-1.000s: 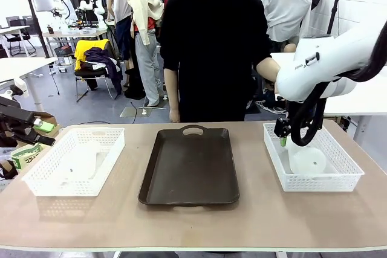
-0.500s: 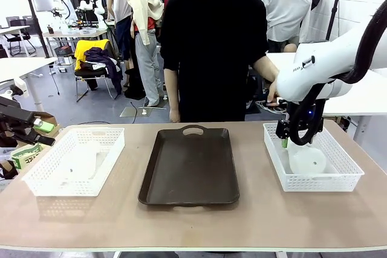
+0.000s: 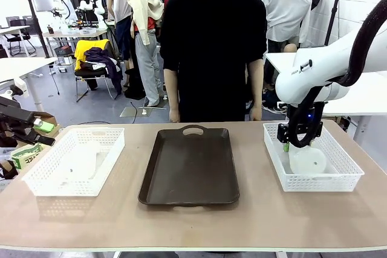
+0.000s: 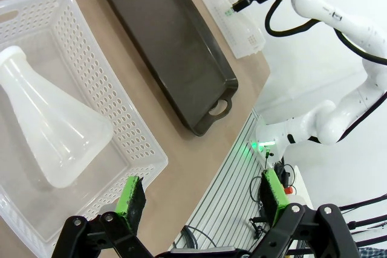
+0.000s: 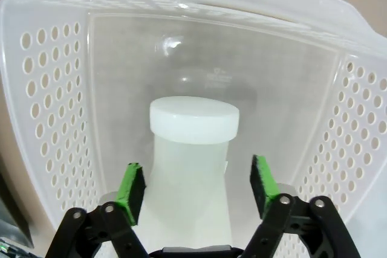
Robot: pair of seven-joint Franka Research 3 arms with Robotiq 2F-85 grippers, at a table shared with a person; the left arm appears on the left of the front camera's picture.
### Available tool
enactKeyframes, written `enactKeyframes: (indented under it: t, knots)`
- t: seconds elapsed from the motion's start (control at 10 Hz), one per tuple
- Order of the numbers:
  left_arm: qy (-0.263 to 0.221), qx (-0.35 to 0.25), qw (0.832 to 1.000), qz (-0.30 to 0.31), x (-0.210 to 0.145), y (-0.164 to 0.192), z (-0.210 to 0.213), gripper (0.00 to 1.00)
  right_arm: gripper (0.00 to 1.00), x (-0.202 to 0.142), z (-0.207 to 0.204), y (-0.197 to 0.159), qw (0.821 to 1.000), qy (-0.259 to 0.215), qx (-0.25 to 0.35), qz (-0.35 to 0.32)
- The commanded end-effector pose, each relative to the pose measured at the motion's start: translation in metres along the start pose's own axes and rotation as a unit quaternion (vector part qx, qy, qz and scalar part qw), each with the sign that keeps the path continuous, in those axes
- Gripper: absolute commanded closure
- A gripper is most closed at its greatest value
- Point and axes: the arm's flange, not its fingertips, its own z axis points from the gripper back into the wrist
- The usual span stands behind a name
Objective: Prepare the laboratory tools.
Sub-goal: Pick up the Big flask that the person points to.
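The right claw (image 5: pixel 197 180) hangs inside a white perforated plastic basket (image 5: pixel 51 89) at the right end of the tan desk (image 3: pixel 181 225). Its green pads are spread either side of the neck of a frosted-white conical flask (image 5: pixel 193 122) lying on its side, with gaps showing, so nothing is pinched. The left claw (image 4: pixel 202 194) is spread wide and empty beside the other white basket (image 4: pixel 121 98), where a second frosted flask (image 4: pixel 54 125) lies on its side. A dark brown rectangular tray (image 3: pixel 190 164) sits bare between them. The step looks like grasping the first flask; next the pads should meet under the cap, then lift straight up
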Motion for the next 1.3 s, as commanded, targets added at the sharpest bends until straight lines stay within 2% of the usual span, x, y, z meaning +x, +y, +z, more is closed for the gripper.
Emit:
enactKeyframes:
  t: [0.0, 0.3, 0.9, 1.2]
  knots:
    - [0.0, -0.001, 1.0, -0.002, -0.0005, -0.001, 0.0022, 0.0, 0.5, 0.0021, 0.0057, 0.0043, 1.0, 0.0, 0.003, -0.004]
    - [0.0, -0.001, 1.0, -0.002, -0.0005, -0.001, 0.0022, 0.0, 1.0, 0.0009, 0.0069, 0.0061, 1.0, 0.005, -0.005, -0.009]
    - [0.0, -0.001, 1.0, -0.002, -0.0005, -0.001, 0.0022, 0.0, 1.0, -0.0036, -0.0008, 0.0073, 1.0, 0.003, -0.015, -0.014]
    - [0.0, -0.001, 1.0, -0.002, -0.0005, -0.001, 0.0022, 0.0, 1.0, -0.0005, 0.0038, 0.0049, 1.0, 0.0, -0.001, -0.003]
